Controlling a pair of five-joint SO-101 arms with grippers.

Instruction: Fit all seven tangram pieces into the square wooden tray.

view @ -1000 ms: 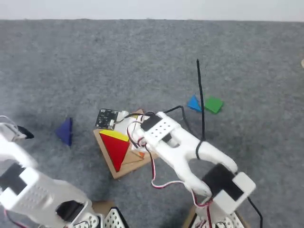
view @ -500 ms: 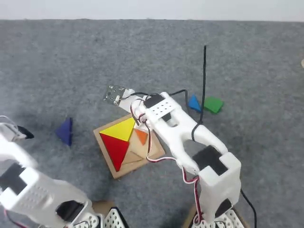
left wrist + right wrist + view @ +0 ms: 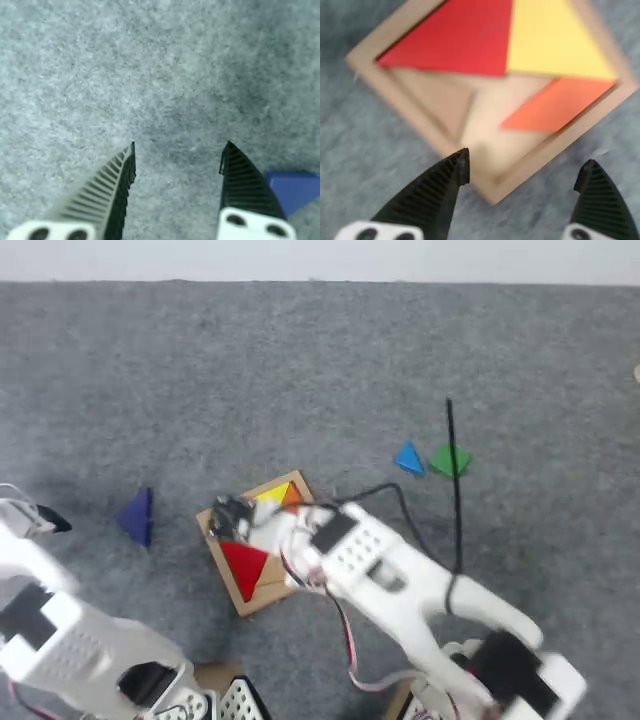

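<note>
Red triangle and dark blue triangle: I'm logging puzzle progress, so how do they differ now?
The red triangle lies inside the wooden tray, against the yellow piece; the dark blue triangle lies loose on the grey mat, outside the tray. In the high view the right arm partly covers the red one; the blue one is uncovered. Both are triangular.

One wooden tray (image 3: 262, 590). Four pieces inside: red (image 3: 460, 37), yellow (image 3: 555, 40), orange (image 3: 560, 102), tan. Three loose pieces: dark blue (image 3: 137, 515), light blue (image 3: 407, 458), green (image 3: 450, 459).
</note>
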